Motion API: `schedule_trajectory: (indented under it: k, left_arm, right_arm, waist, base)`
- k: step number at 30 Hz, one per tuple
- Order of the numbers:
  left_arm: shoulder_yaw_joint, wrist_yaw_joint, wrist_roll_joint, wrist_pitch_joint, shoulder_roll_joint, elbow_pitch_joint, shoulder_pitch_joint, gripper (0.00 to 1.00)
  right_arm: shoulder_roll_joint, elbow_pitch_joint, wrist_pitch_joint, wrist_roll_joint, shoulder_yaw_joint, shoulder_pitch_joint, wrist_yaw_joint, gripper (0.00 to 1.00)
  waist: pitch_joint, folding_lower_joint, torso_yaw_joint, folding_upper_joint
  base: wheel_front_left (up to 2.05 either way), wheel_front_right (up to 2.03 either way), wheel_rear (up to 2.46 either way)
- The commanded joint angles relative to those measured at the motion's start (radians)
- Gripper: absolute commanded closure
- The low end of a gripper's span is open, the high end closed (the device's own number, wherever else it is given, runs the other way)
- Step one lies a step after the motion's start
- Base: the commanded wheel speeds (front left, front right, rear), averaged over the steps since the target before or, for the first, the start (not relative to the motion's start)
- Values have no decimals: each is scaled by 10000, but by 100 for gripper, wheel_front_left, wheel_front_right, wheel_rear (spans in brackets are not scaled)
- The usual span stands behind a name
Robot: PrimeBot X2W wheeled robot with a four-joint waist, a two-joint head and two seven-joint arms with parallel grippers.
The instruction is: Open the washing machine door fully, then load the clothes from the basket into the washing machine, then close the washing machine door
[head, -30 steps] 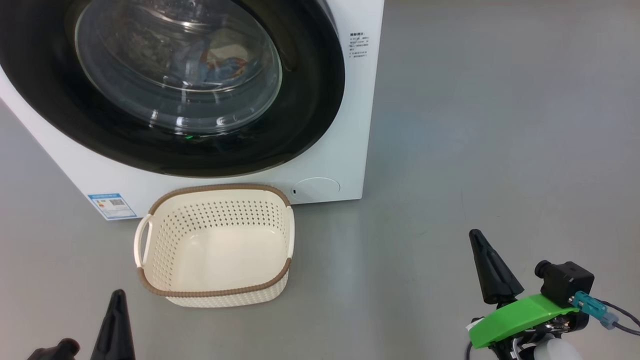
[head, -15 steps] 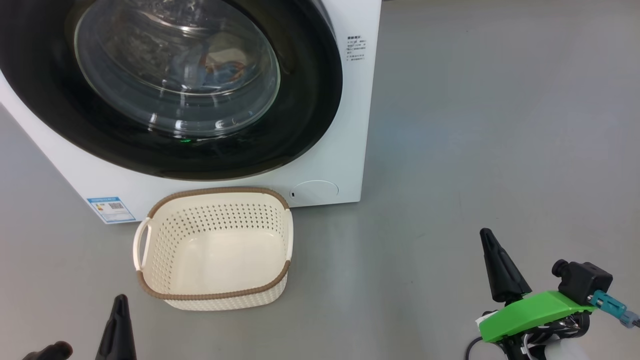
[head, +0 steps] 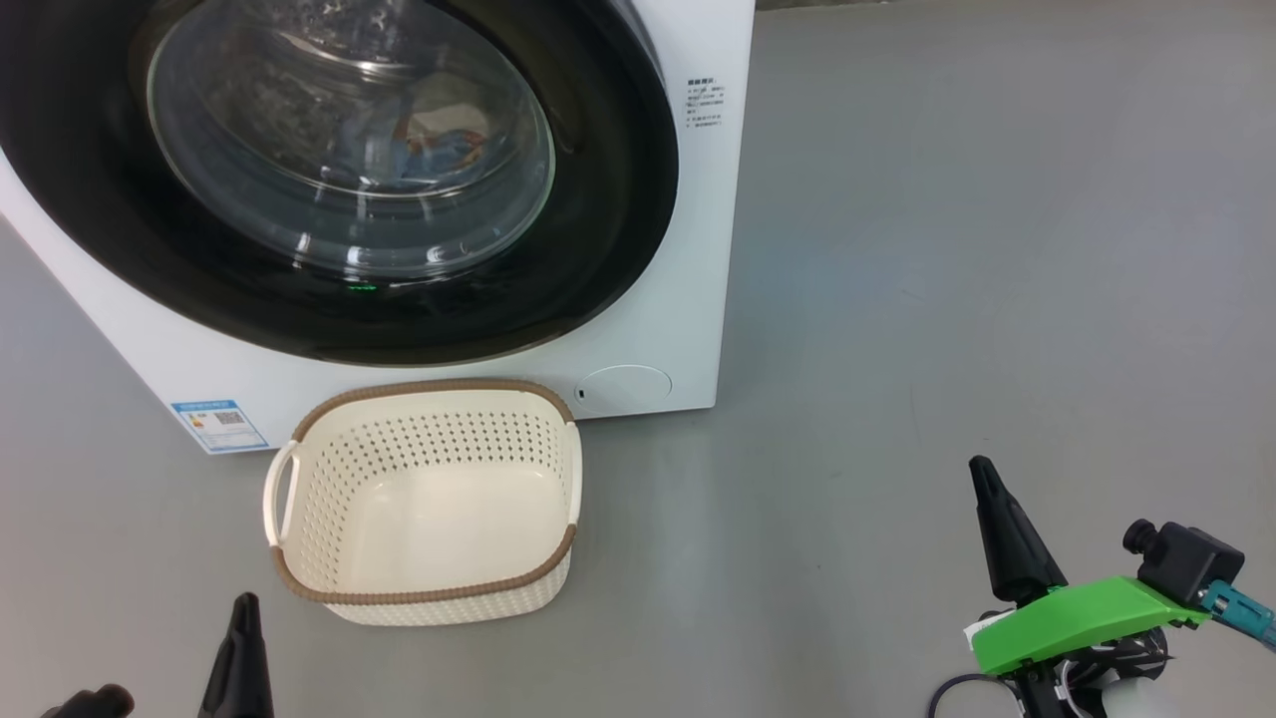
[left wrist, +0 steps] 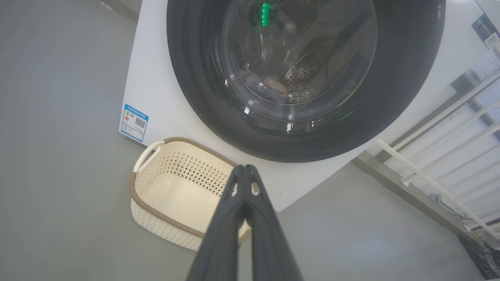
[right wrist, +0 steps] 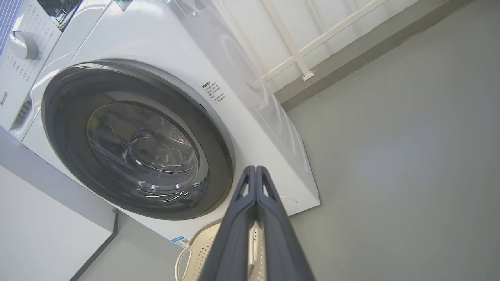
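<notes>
Black and tapering, the left pincer [head: 243, 610] rises from the lower left of the head view with its two fingers pressed flat together and nothing between them. The left wrist view shows the same: the left pincer [left wrist: 244, 169] comes to a single joined tip. At the lower right the right pincer [head: 983, 469] is likewise shut tight and holds nothing, with a green plate [head: 1067, 623] on its wrist behind it. Seen along its own fingers, the right pincer [right wrist: 256, 169] also meets at the tip. Both hang above the grey floor [head: 947, 249], well apart from each other.

Just beyond the left pincer the basket [head: 429, 596] stands upright on the floor, its bare cream bottom showing inside the brown rim. Its far side sits just beside the foot of the washing machine [head: 703, 299], between a blue label sticker [head: 219, 425] and a round cap [head: 623, 389] on the white front.

Above them the door [head: 608, 199] lies closed flat against the machine, its glossy black rim ringing the glass bowl. Behind the glass, inside the drum, the clothes [head: 439, 148] show as light-blue cloth with an orange patch. In the right wrist view a white rail [right wrist: 297, 58] runs along the wall beyond the machine.
</notes>
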Motion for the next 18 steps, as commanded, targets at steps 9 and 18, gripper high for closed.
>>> schedule_trajectory:
  k: [9, 18]
  left_arm:
    - [126, -11, -1299, 292, 264, -54, -597, 100]
    - [124, -13, -2327, 550, 283, 70, -721, 100]
  right_arm:
    - [-98, -240, 284, 1300, -87, -6, -25, 100]
    - [-108, -237, 534, 2320, -184, 36, -29, 100]
  waist:
    - [-59, -1, -36, 0]
    - [-113, -1, -69, 0]
  base:
    - [0, 0, 0]
    - [0, 0, 0]
